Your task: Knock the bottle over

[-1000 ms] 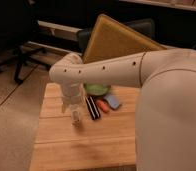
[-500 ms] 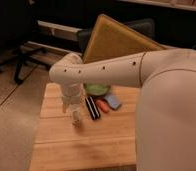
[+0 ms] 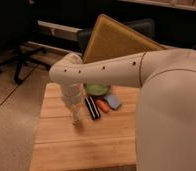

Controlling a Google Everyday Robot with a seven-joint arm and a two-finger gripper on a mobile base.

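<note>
Because the bottle (image 3: 77, 120) looks light, slim and stiff, a push near its top should topple it, and the end effector (image 3: 73, 108) right at it is nearly closed.

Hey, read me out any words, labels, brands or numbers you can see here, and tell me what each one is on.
None can be read.
The bottle: pale label, too blurred to read.
The black striped bar: pale stripes only, no legible letters.
The gripper, low over the wooden table at the bottle: no readable markings.
</note>
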